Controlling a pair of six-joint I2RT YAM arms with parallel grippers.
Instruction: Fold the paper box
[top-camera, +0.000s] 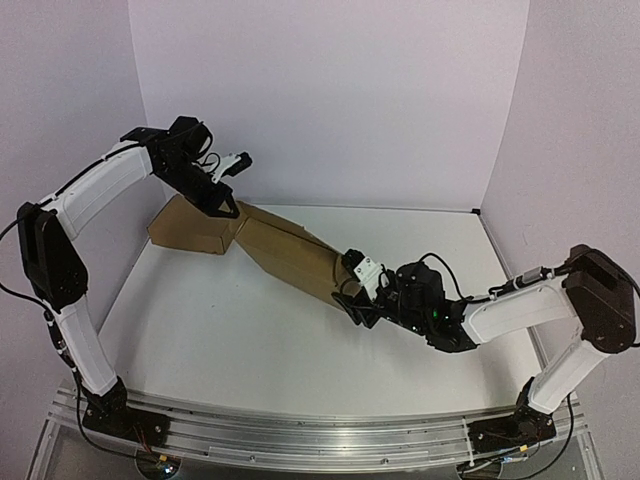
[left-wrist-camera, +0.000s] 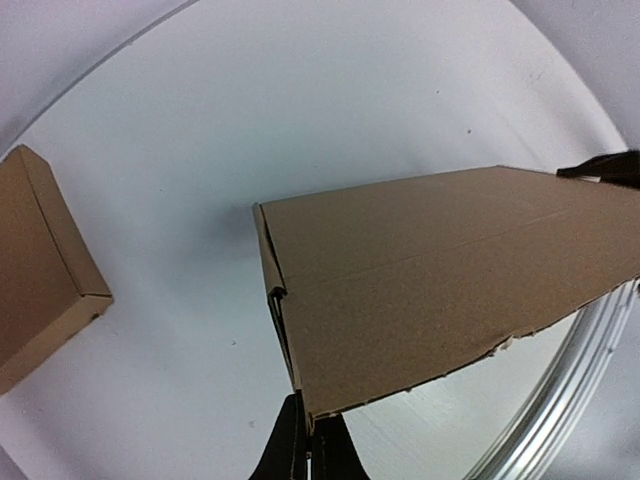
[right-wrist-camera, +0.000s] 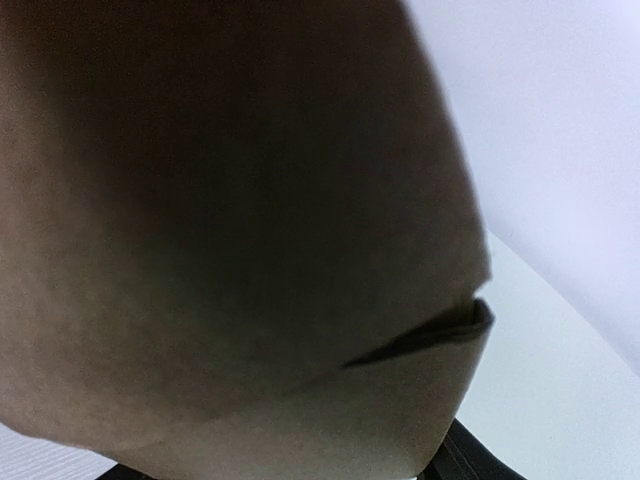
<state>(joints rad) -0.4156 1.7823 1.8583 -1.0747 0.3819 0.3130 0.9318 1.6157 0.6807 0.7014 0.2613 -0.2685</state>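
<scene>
**Paper box held between two arms, partly folded.** The paper box (top-camera: 290, 250) is a plain brown cardboard mailer. It spans diagonally across the middle of the white table (top-camera: 250, 350), from the far left toward the near right. In the left wrist view its shadow falls on the table beneath it, so at least that end appears to be lifted. One short wall is turned up along the left end, and a crease runs the length of the panel. The near long edge is ragged.

The left gripper (top-camera: 225, 207) is closed on the far-left end, its two dark fingers (left-wrist-camera: 300, 445) pinched together on the corner of the card. The right gripper (top-camera: 356, 296) meets the near-right end. The right wrist view is almost filled by dim cardboard with one open slit (right-wrist-camera: 420, 340), and two fingers show below it. A dark fingertip lies over the far corner in the left wrist view. This is read as a clamp on the card.

A finished shallow cardboard box (top-camera: 190, 228) lies on the table just behind the left end. Whether the two boxes touch cannot be told.

**Risks.**
- If the arms pull apart, the thin card could tear at the slit or slip out of a corner pinch.
- If they push together, the panel may buckle away from its crease.
- Lowering the left end could knock the finished box.
- The blocked right wrist view leaves the flaps unseen from that side.
</scene>
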